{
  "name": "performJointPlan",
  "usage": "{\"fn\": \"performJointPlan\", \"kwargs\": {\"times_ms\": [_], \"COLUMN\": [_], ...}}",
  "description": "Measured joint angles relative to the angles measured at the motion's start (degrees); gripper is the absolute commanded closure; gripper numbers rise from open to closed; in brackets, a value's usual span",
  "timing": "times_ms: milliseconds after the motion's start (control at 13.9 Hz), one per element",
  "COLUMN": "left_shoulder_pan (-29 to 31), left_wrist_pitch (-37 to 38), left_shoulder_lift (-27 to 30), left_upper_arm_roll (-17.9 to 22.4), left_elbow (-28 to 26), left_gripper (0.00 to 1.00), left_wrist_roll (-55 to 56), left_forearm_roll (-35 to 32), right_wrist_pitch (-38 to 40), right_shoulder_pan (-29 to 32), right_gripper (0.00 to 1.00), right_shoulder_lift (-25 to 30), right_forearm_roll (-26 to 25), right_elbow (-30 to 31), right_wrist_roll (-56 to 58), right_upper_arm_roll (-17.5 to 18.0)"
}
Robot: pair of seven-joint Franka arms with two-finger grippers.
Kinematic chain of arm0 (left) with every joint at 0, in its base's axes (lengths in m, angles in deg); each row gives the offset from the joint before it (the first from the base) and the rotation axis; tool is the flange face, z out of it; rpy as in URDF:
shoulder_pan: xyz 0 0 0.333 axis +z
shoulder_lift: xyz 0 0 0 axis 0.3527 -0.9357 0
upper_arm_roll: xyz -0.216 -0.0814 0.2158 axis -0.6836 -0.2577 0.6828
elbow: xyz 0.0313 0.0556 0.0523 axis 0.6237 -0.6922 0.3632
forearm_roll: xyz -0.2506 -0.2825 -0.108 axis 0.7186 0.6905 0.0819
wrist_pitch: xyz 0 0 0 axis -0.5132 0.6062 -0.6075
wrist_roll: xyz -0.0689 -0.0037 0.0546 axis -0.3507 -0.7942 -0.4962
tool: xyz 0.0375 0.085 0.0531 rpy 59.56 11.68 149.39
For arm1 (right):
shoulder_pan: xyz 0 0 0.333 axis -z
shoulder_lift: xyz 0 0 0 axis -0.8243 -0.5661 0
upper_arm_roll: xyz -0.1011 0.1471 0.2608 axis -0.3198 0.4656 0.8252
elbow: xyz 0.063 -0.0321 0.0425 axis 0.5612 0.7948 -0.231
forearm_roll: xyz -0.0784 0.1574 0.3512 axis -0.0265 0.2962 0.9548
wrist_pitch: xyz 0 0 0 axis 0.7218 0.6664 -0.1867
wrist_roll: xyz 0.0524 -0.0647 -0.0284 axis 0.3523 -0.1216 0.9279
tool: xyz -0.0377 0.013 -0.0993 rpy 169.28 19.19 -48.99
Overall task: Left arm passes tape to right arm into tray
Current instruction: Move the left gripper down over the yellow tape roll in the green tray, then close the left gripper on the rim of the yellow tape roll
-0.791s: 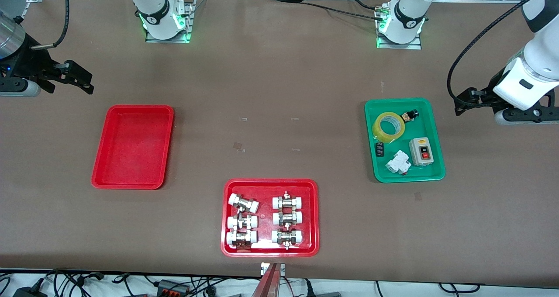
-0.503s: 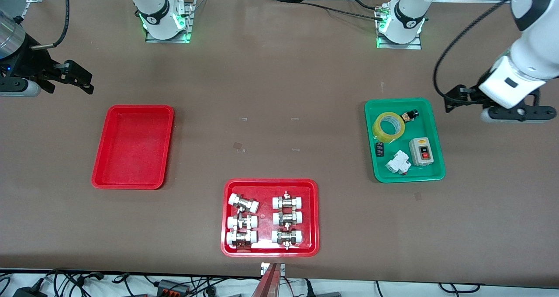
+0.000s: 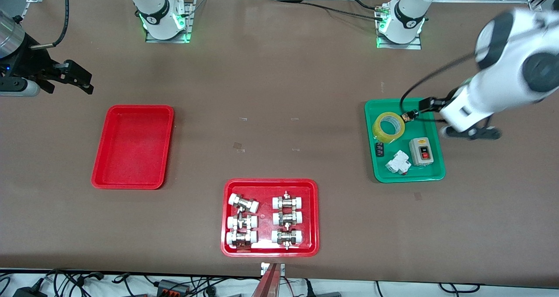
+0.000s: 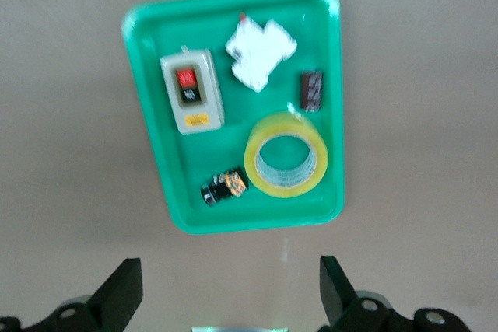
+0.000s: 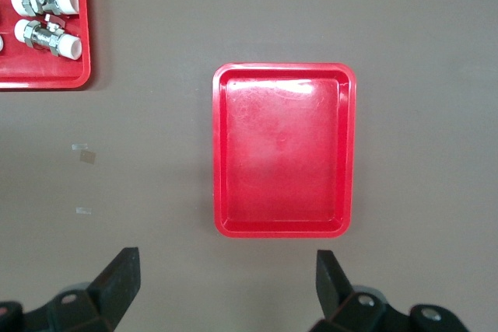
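The yellow tape point(image 3: 388, 127) lies flat in the green tray point(image 3: 370, 157) at the left arm's end of the table, and also shows in the left wrist view point(image 4: 285, 165). My left gripper point(image 3: 427, 104) is up in the air over the green tray's rim farthest from the front camera. It is open and empty point(image 4: 229, 301). The plain red tray point(image 3: 133, 146) sits empty at the right arm's end, and shows in the right wrist view point(image 5: 284, 149). My right gripper point(image 3: 90, 84) waits open and empty point(image 5: 226, 285) beside that tray, toward the robots' bases.
The green tray also holds a grey switch box point(image 3: 421, 152), a white breaker point(image 3: 398, 162) and two small black parts point(image 3: 380, 149) point(image 3: 410, 115). A red tray of pipe fittings point(image 3: 270, 182) sits near the table's front edge.
My left arm has swung in from the table's end, and its gripper now hangs over the green tray's rim. The right arm and the tape have not moved.
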Motion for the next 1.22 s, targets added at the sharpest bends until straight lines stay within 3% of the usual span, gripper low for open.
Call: {"fn": "performJointPlan", "kwargs": {"times_ms": [216,503,791,863,1222], "left_shoulder_pan": [-0.2,-0.2,-0.6,-0.5,-0.1], "left_wrist_pitch": [-0.2,0.5,0.0,-0.8,-11.5], "left_shoulder_lift": [-10.5,-18.5,-20.7,-21.1,-21.8], "left_upper_arm_roll": [-0.1,-0.2,-0.2,-0.1,0.1], "left_elbow": [-0.1,0.0,0.1,0.1,-5.8], "left_gripper": [0.0,0.0,0.03,0.0,0.0], "left_wrist_roll": [0.0,0.0,0.0,0.0,0.1], "left_forearm_roll": [1.1,1.3,1.3,1.3,1.2], "right_wrist_pitch": [0.0,0.0,0.1,0.1,0.1], "right_shoulder_pan": [0.0,0.0,0.0,0.0,0.0], "right_gripper": [0.0,0.0,0.0,0.0,0.0], "right_shoulder_lift": [0.0,0.0,0.0,-0.1,-0.1], "right_forearm_roll": [0.0,0.0,0.0,0.0,0.0], "right_elbow": [-0.1,-0.1,-0.1,-0.1,-0.1], "right_wrist_roll": [0.0,0.0,0.0,0.0,0.0], "right_upper_arm_roll": [0.0,0.0,0.0,0.0,0.0]}}
